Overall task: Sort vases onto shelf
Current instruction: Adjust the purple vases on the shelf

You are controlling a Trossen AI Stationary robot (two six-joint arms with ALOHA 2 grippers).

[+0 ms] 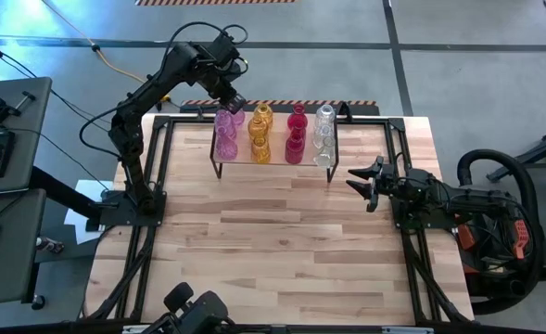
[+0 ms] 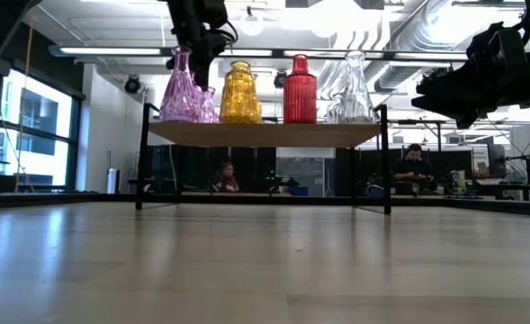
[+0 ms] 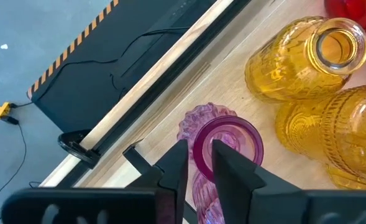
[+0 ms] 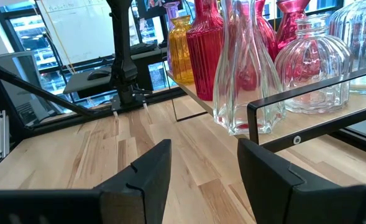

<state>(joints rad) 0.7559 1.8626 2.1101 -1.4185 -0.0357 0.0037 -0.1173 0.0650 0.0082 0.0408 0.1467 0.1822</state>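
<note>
While right pincer (image 1: 359, 180) idles open, left pincer (image 3: 198, 163) is slightly open at pink vase's rim.

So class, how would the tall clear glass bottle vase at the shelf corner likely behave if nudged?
The tall clear glass bottle vase is narrow and high, so probably tips easily. It stands near the wooden shelf edge, so it could fall; glass likely breaks.
</note>
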